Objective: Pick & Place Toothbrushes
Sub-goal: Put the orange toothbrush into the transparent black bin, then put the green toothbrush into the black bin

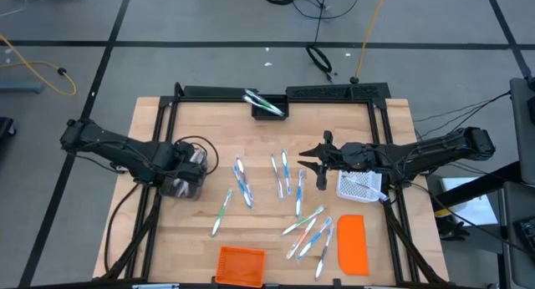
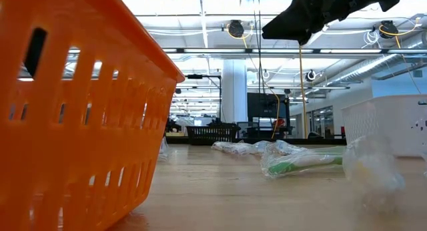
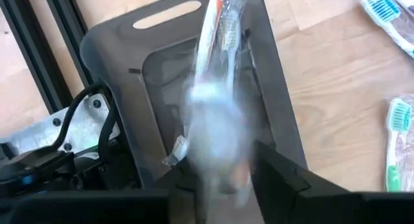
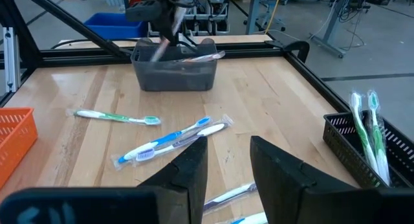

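Observation:
My left gripper (image 1: 191, 168) points down over a grey bin (image 3: 116, 49) at the table's left. Its fingers stand apart around a clear-wrapped toothbrush (image 3: 220, 68). The toothbrush stands nearly upright in the bin and is blurred. In the right wrist view it slants into the bin (image 4: 174, 72) below that gripper. Several wrapped toothbrushes (image 1: 242, 180) lie flat on the wood mid-table, with more (image 1: 308, 230) nearer the front. My right gripper (image 4: 229, 166) hovers level over the table's right half, open, with nothing between its fingers. My left gripper (image 3: 217, 185) comes from above with a finger (image 3: 284, 179) on either side of the wrapped toothbrush's upper part. Blur hides whether either finger touches it. The toothbrush's other end (image 3: 223, 17) reaches down into the grey bin.
A black basket (image 1: 269, 108) holding toothbrushes sits at the far edge. A white mesh basket (image 1: 361, 186) and a flat orange lid (image 1: 352, 243) are at the right. An orange basket (image 1: 241, 264) stands at the near edge. A black frame rail (image 1: 384, 139) borders the table.

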Robot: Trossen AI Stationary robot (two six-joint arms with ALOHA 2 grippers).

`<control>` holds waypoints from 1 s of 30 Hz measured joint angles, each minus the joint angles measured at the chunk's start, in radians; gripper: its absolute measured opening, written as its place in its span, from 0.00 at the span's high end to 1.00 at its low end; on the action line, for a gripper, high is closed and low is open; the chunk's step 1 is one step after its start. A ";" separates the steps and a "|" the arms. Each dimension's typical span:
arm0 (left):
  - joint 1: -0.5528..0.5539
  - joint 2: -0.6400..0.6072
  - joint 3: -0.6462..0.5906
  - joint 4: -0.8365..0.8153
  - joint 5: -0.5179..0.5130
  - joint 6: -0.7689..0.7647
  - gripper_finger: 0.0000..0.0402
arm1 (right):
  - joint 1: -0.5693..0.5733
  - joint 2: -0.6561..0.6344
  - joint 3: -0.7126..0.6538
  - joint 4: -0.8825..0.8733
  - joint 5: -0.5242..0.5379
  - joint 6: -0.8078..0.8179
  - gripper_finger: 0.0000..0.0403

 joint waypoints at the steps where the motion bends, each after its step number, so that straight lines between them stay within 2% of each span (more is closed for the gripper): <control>1: 0.000 0.000 0.000 0.000 -0.006 0.002 0.71 | 0.000 0.000 0.000 0.000 0.000 0.000 0.72; 8: 0.001 -0.002 0.000 -0.025 -0.079 0.007 0.57 | 0.000 0.000 0.000 0.000 0.000 0.000 0.72; 15: 0.028 -0.017 0.013 -0.009 -0.097 0.033 0.51 | 0.000 0.000 0.000 0.000 0.000 0.000 0.72; 18: 0.027 -0.016 0.041 0.073 -0.078 0.085 0.50 | 0.000 0.000 0.000 0.000 0.001 0.000 0.72; 25: -0.005 0.017 0.056 0.457 0.020 0.337 0.53 | 0.000 0.000 0.000 0.000 0.002 0.000 0.72; 30: -0.025 0.122 0.055 0.519 0.122 0.362 0.56 | -0.001 0.000 0.000 0.000 0.003 0.000 0.72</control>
